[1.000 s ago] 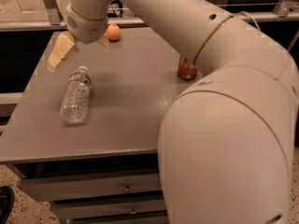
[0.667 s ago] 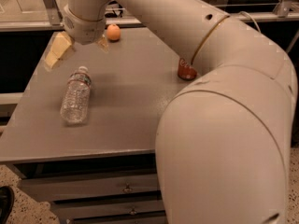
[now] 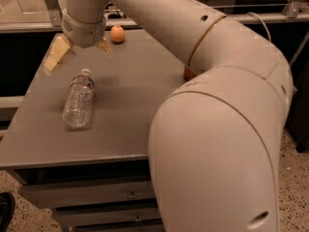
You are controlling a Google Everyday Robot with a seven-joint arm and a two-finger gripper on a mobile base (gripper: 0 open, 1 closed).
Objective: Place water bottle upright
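Lying on its side on the left part of the grey bench (image 3: 126, 81): small clear ribbed water bottle (image 3: 78, 100), white cap toward the far edge, label band just below the neck. Hovering just above and beyond the cap: pincer (image 3: 81, 52), tan fingers (image 3: 57, 59) spread wide, pinching nothing, apart from the bottle. Since a second ago: bottle unmoved, pincer slightly lower and further left, orange (image 3: 117, 34) and half-hidden red can (image 3: 187, 74) unchanged.
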